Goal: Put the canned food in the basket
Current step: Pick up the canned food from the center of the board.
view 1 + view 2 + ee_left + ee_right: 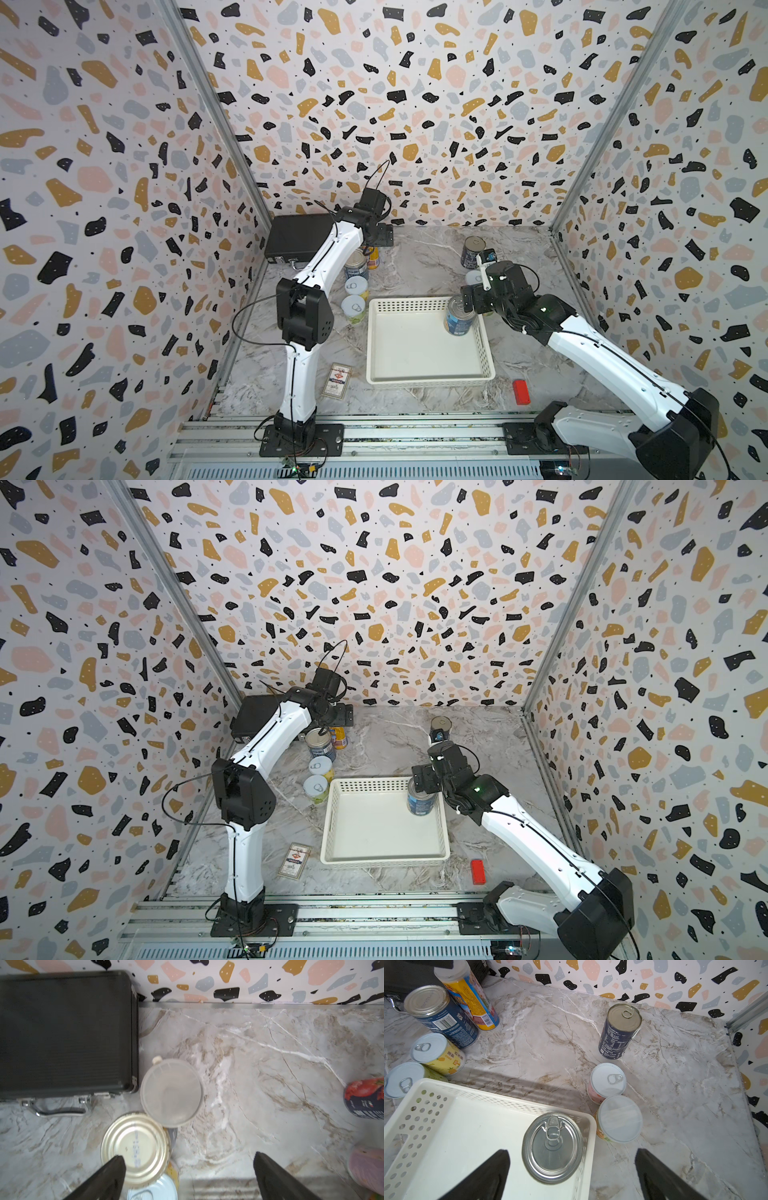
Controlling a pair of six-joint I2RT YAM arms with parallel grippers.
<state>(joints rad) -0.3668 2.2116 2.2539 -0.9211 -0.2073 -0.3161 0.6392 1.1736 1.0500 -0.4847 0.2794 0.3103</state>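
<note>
Cans are counted at eight in all. One blue-labelled tin (459, 319) is stood inside the white basket (430, 379), at its far right corner. Outside it, four cans (356, 266) are grouped toward the desk's (424, 257) far left corner and three cans (471, 251) near its right edge. The left jaws and the right jaws are both spread wide, with nothing pinched.

A silver-topped can (552, 1147) stands upright in a corner of the white perforated basket (446, 1136). The right gripper (573, 1153) hovers over it, black fingers (492, 1174) spread wide, not touching. Seven other cans (618, 1032) stand outside on the marble table (539, 1032).
</note>
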